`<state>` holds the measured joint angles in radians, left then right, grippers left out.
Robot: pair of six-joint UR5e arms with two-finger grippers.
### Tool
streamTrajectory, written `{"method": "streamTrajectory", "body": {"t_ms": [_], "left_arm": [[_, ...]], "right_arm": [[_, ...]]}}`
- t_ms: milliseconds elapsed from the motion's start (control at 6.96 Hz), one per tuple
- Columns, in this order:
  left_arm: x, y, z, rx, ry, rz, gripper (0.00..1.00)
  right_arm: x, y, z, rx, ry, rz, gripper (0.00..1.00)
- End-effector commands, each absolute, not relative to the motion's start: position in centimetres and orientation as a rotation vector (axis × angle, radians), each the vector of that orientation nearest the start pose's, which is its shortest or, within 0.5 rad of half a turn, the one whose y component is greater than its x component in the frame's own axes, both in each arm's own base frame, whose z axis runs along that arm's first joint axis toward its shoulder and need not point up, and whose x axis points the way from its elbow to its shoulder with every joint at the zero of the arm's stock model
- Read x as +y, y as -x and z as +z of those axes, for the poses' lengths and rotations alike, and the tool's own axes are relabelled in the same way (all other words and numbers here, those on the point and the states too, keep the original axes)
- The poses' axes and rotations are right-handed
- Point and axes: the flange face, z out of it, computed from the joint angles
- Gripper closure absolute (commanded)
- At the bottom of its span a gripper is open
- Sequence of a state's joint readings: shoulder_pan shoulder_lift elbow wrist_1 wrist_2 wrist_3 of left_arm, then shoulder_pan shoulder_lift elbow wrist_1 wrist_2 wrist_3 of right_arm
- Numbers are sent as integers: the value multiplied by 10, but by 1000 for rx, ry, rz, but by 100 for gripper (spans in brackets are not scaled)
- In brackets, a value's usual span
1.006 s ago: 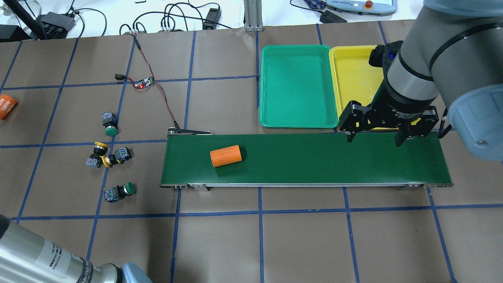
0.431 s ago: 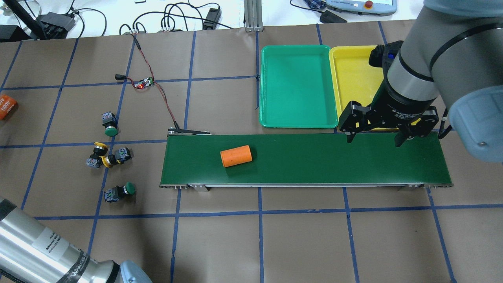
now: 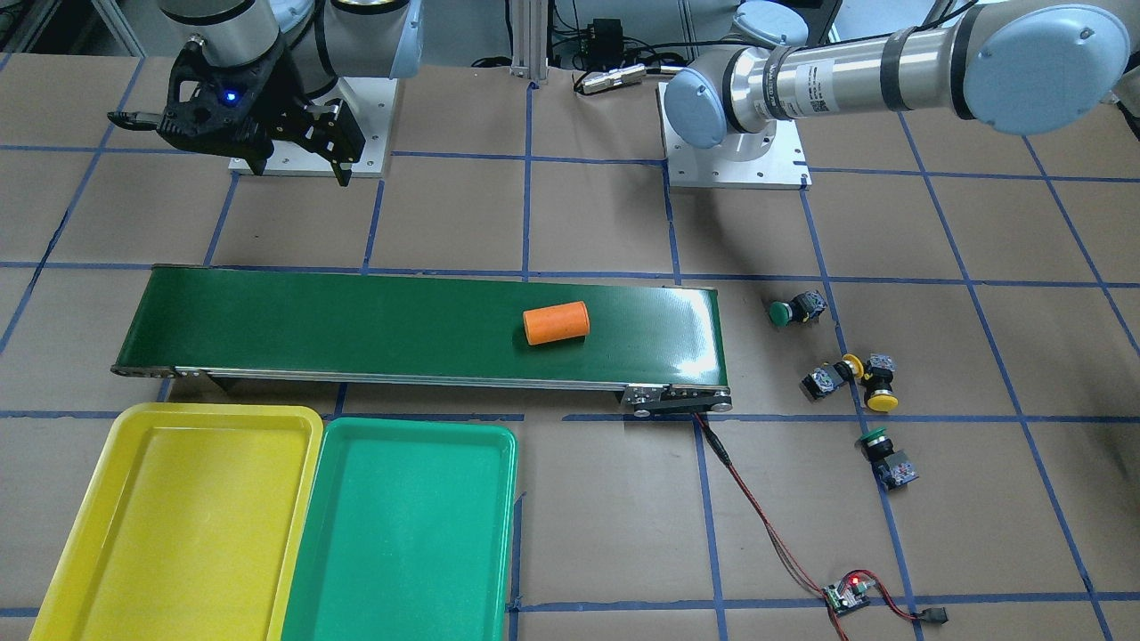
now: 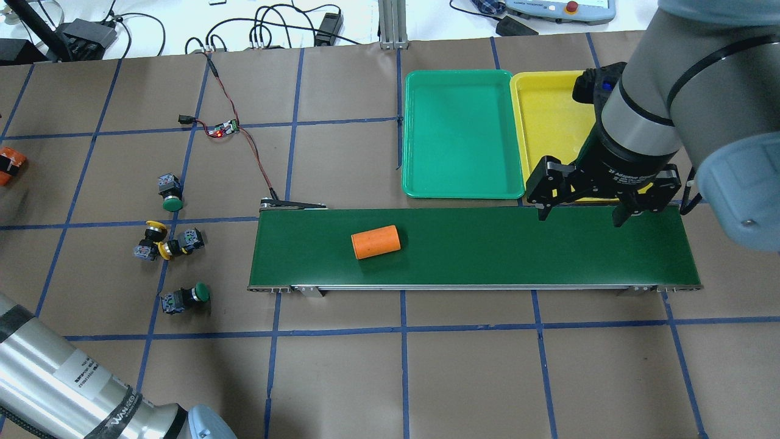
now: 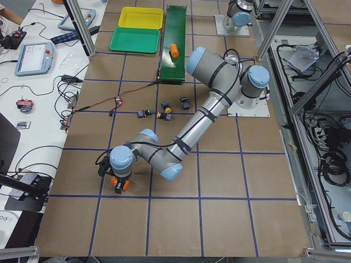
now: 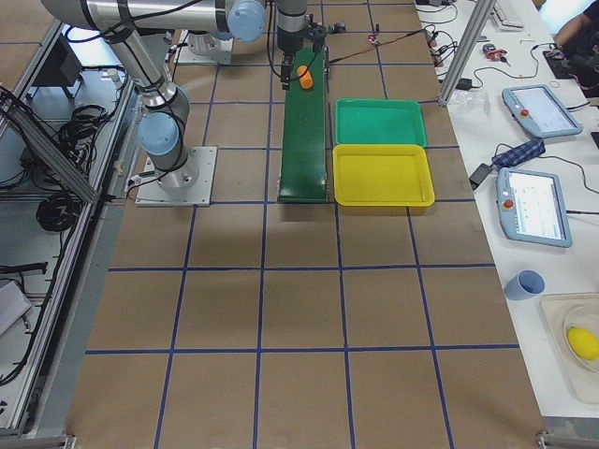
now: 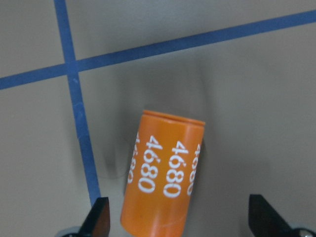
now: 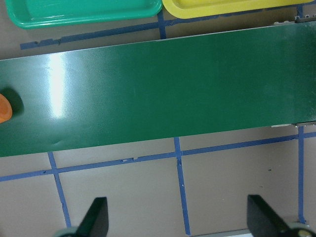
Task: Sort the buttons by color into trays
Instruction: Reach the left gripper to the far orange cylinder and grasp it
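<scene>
Four buttons lie on the table left of the belt: a green one [image 4: 171,194], two yellow ones touching [image 4: 151,239] [image 4: 177,244], and a green one [image 4: 186,297]. The green tray [image 4: 463,134] and the yellow tray [image 4: 545,122] sit side by side beyond the belt, both without buttons. My right gripper [image 4: 579,219] is open and empty above the belt's right end. My left gripper [image 7: 180,222] is open, far left of the buttons, with a finger [image 7: 98,217] on each side of an orange cylinder [image 7: 165,173] marked 4680.
A long dark-green conveyor belt [image 4: 518,250] crosses the middle with a second orange cylinder [image 4: 376,241] lying on it. A red-black wire and small circuit board [image 4: 224,128] lie behind the buttons. My left arm's elbow [image 4: 73,384] fills the near left corner.
The orange cylinder on the belt has travelled to the right. My left arm has moved sideways and down and its gripper now covers the far-left cylinder. The right gripper has not moved.
</scene>
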<state>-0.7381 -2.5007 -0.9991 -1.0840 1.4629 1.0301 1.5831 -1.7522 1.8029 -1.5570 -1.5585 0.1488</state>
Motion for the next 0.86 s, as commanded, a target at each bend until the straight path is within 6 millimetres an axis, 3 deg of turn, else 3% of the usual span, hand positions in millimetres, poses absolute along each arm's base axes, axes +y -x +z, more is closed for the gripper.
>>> {"method": "streamTrajectory", "body": {"t_ms": [0,144,287,575,719], "left_arm": [[-664,-504,185,3074,-337,-247,13],[-664,-502,185,3079,-332,-240,51],[-662,-500,183,3085,-332,-227,70],[-660,-496,195,3066,-328,-165,93],[-654,-485,229,3129,-340,-66,96]], "right_arm": [[-406,-140,456,3125,-214,100,0],[-406,-139,456,3127,-214,100,0],[-406,-140,456,3126,-214,100,0],[-406,-140,456,3126,-214,100,0],[-406,-139,455,3127,-214,104,0]]}}
